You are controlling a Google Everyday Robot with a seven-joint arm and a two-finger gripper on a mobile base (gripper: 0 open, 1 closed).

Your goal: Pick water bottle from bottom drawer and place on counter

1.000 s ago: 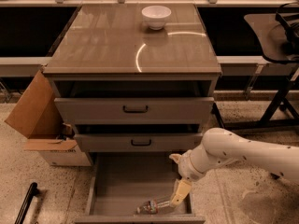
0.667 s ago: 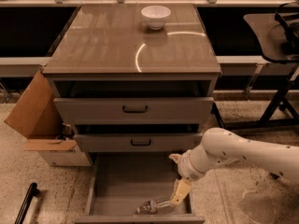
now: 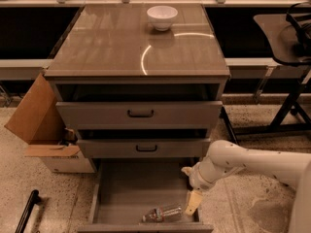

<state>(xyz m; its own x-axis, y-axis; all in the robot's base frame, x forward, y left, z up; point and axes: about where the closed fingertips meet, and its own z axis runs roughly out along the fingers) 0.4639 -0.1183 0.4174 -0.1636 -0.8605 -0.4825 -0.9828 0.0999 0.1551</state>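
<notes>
The water bottle (image 3: pixel 163 213) lies on its side at the front of the open bottom drawer (image 3: pixel 131 188), white cap pointing left. My gripper (image 3: pixel 191 207) reaches down into the drawer's front right corner on the white arm (image 3: pixel 243 164) and sits right beside the bottle's base end. I cannot tell whether it touches the bottle. The counter (image 3: pixel 121 47) is the glossy grey-brown cabinet top above, with a curved light glare.
A white bowl (image 3: pixel 162 17) stands at the back of the counter. Two shallower drawers with black handles (image 3: pixel 141 113) stick out slightly above the bottom one. An open cardboard box (image 3: pixel 41 125) stands on the floor to the left. A dark side table (image 3: pixel 286 38) is at the right.
</notes>
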